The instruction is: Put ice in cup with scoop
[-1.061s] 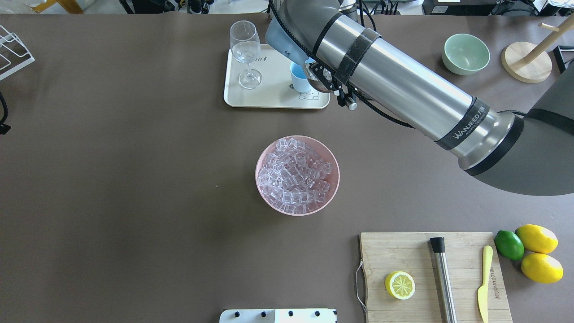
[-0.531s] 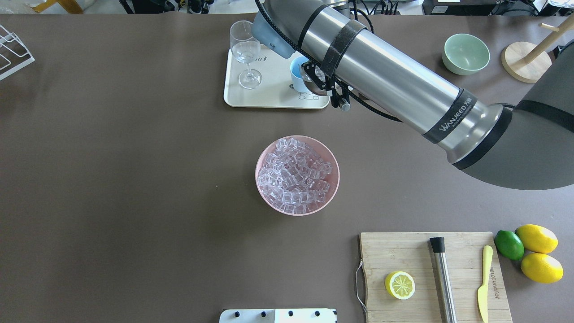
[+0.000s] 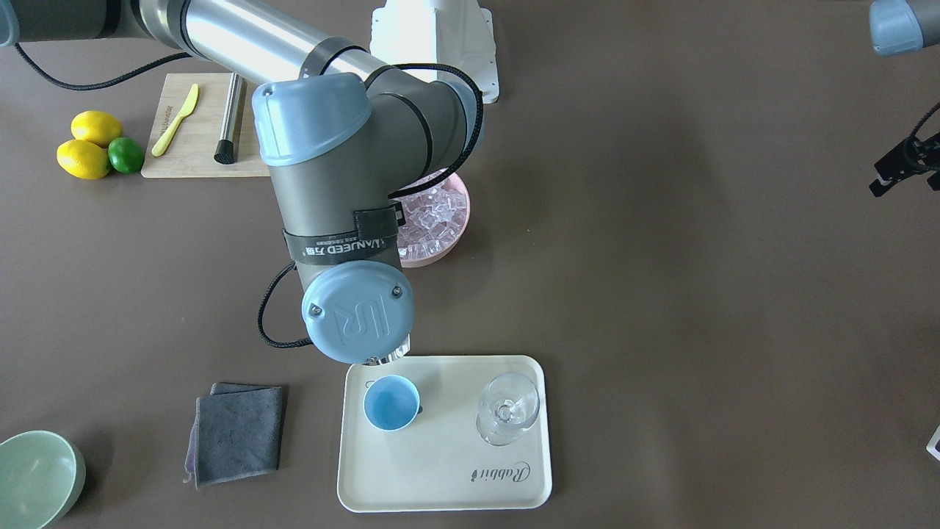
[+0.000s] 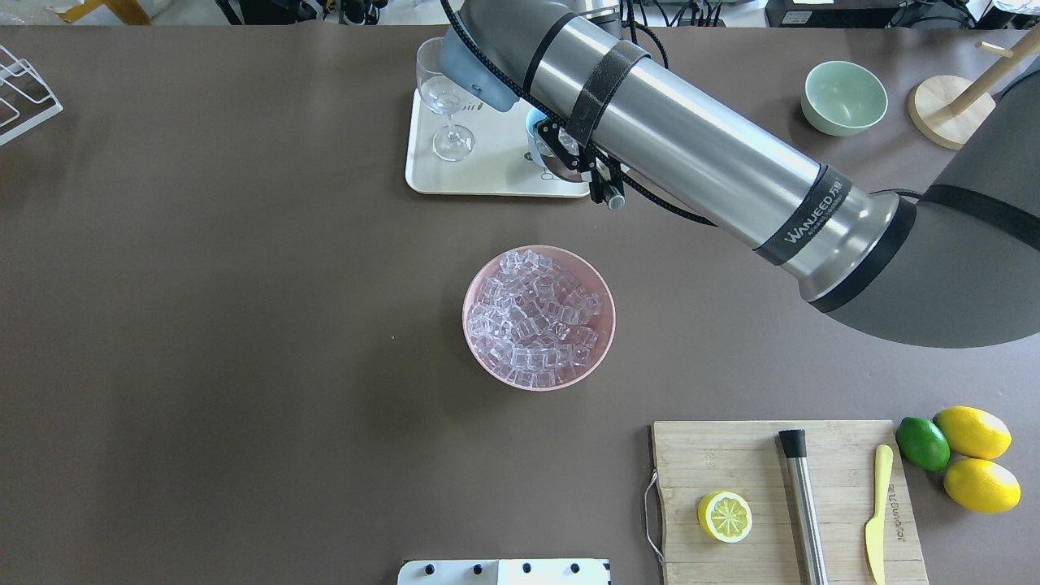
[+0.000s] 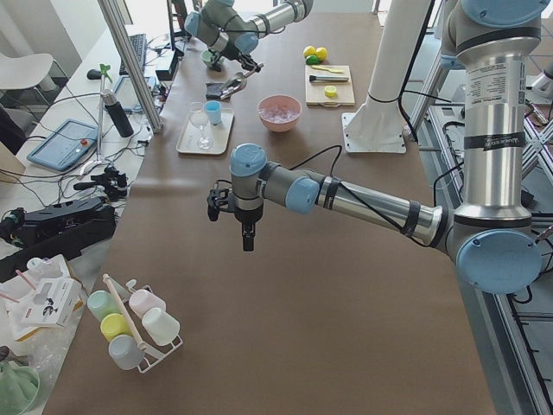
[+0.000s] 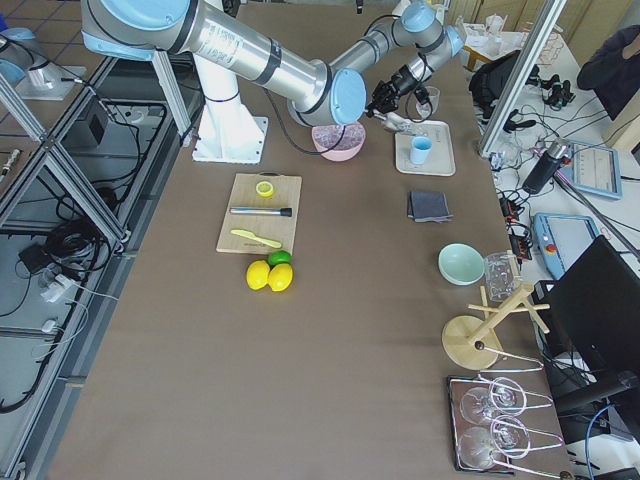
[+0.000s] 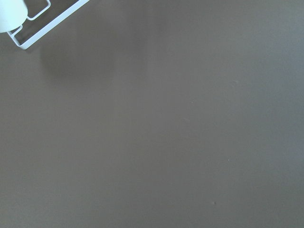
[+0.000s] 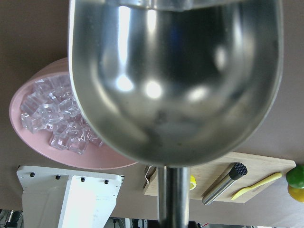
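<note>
The steel scoop [image 8: 175, 80] fills the right wrist view, seen from above, into its open bowl, with the rod handle running back toward the camera. My right gripper [image 6: 391, 106] is shut on that handle, and my own wrist hides it in the overhead and front views. The scoop [image 6: 396, 122] hangs above the tray's near edge, beside the light-blue cup [image 3: 391, 402], which looks empty. The forearm partly covers the cup [image 4: 534, 134]. Ice [image 4: 536, 317] is heaped in a pink bowl [image 4: 605, 341] at mid-table. My left gripper [image 5: 246, 240] hovers far off over bare table; it is open.
A clear stemmed glass [image 4: 445, 97] shares the cream tray [image 4: 487, 175] with the cup. A grey cloth [image 3: 239, 433] and a pale-green bowl [image 4: 843, 97] lie to the tray's right. The cutting board [image 4: 731, 455] holds a lemon half, a steel cylinder and a yellow knife.
My right arm has swung left and slightly toward the robot, carrying the scoop closer over the cup. More of the cup is now covered. Nothing else has moved except my left gripper, which has also turned.
</note>
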You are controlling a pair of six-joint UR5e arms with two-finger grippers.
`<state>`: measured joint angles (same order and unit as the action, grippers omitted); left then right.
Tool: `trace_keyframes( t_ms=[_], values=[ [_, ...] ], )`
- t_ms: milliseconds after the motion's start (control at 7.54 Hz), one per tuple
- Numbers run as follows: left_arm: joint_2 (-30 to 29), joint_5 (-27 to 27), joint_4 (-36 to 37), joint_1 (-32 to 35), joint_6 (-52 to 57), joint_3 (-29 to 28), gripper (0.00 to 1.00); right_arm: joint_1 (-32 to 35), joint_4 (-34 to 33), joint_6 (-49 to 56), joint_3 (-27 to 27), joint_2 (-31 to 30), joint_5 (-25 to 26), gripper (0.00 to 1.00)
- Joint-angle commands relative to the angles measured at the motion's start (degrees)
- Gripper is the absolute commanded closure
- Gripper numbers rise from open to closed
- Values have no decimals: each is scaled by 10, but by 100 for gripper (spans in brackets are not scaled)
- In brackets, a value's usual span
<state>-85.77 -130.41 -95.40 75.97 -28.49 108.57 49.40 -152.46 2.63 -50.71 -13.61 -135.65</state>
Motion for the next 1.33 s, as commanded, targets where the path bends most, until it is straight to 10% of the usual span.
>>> trace_keyframes(
  t_ms=[0,1194],
  values=[
    [2,-25,-1,49,-13,-34,2,-2,-7,0,-1,1,-1,100],
    [-1,-68,-2,78,-13,-65,2,7,-6,66,-49,-31,-2,100]
  ],
)
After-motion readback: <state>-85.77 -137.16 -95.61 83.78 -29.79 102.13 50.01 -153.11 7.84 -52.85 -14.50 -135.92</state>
